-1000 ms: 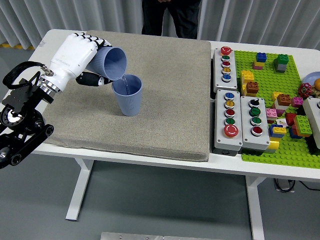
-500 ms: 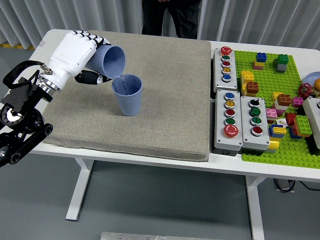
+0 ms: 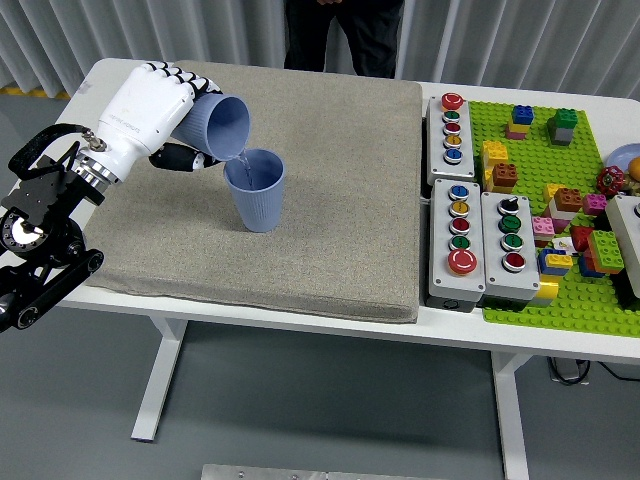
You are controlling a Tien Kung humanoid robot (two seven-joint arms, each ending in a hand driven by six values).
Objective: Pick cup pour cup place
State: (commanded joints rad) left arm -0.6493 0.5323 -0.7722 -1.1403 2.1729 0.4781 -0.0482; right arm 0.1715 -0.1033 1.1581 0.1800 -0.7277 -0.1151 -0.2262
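Observation:
My left hand, white with black fingertips, is shut on a blue ribbed cup tipped on its side, mouth facing right and down. Its lip hangs just above the left rim of a second blue ribbed cup that stands upright on the grey mat. A thin stream seems to run from the tilted cup into the standing one. The right arm does not show.
Grey button boxes lie right of the mat. A green baseplate covered with several coloured bricks fills the right side. A person in dark clothes stands at the far edge, a hand just showing at the top of the view.
The left hand and tilted cup have barely moved; the cup stays tipped over the standing one.

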